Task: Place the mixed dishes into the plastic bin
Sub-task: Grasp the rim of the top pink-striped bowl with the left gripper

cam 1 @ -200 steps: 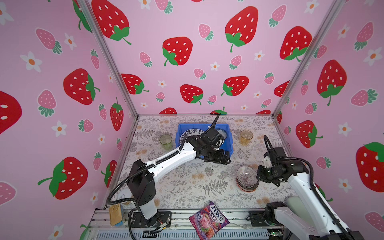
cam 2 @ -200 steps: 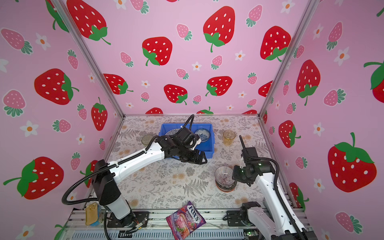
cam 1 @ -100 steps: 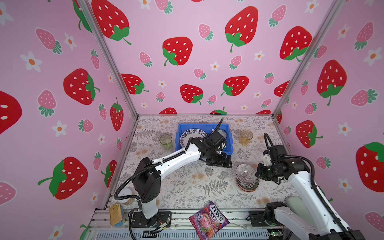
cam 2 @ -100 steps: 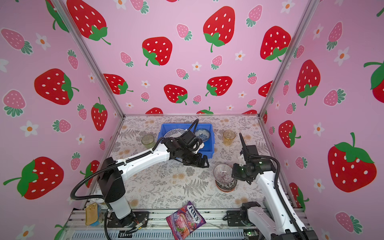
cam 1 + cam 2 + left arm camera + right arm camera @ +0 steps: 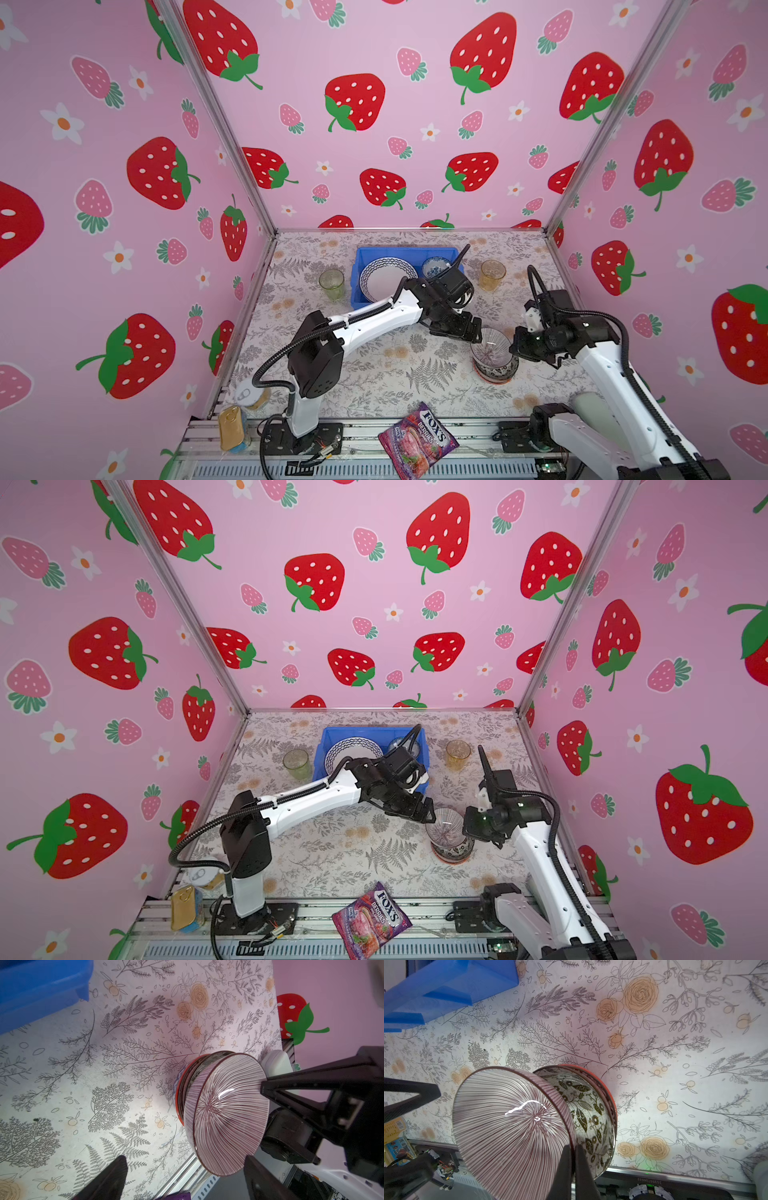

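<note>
On the table's right, my right gripper [image 5: 572, 1149] is shut on the rim of a white bowl with dark red stripes [image 5: 512, 1118], tipping it up out of a stack. Under it sit a black-and-white leaf bowl [image 5: 587, 1109] and an orange bowl [image 5: 609, 1093]. My left gripper [image 5: 185, 1159] is open, close to the striped bowl [image 5: 228, 1113] on the side away from the right gripper [image 5: 517, 345]. The blue plastic bin [image 5: 357, 266] at the back holds a zigzag-rim plate [image 5: 386, 278] and a blue bowl [image 5: 435, 266]. A green tumbler [image 5: 331, 284] and an amber tumbler [image 5: 492, 275] flank the bin.
A purple FOX'S bag [image 5: 417, 438] lies at the front edge. A gold and a white tin can [image 5: 232, 428] stand at the front left corner. Pink strawberry walls close in the left, back and right sides.
My left gripper has come from over the bin forward and to the right, up to the striped bowl. The right gripper has kept its hold on that bowl and hardly moved.
</note>
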